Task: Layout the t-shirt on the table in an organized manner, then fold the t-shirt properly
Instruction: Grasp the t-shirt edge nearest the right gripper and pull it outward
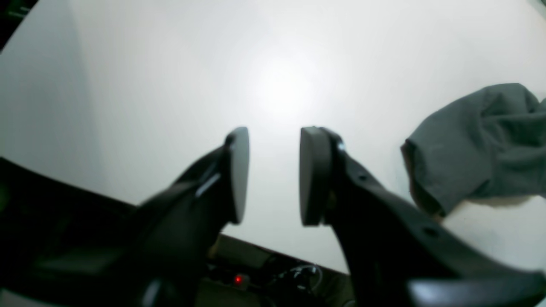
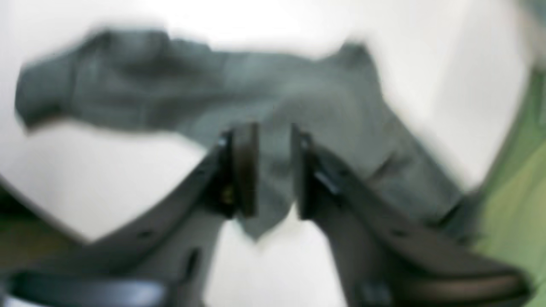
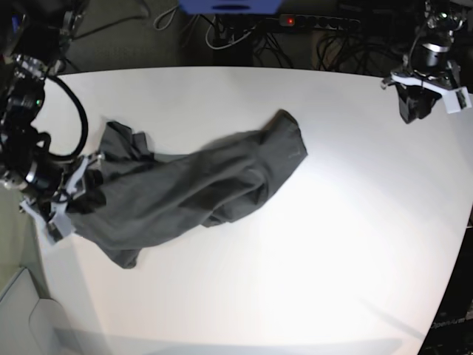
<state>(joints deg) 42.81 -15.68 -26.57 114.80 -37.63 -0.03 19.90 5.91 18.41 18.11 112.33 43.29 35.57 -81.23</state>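
The dark grey t-shirt (image 3: 192, 188) lies crumpled in a long diagonal band across the left half of the white table (image 3: 332, 244). At the shirt's left end my right gripper (image 3: 87, 181) is raised well above the cloth. In the blurred right wrist view its jaws (image 2: 274, 170) stand apart, with nothing between them and the t-shirt (image 2: 273, 106) on the table far below. My left gripper (image 3: 417, 111) hangs at the table's far right corner, away from the shirt. It is open (image 1: 273, 175) over bare table, with one shirt end (image 1: 477, 145) off to its right.
A power strip with a red light (image 3: 310, 21), cables and a blue object (image 3: 229, 6) lie behind the table's far edge. Beside the right gripper, the table's left edge borders the green floor (image 2: 520, 192). A table edge with cables beneath it (image 1: 294, 273) shows below the left gripper.
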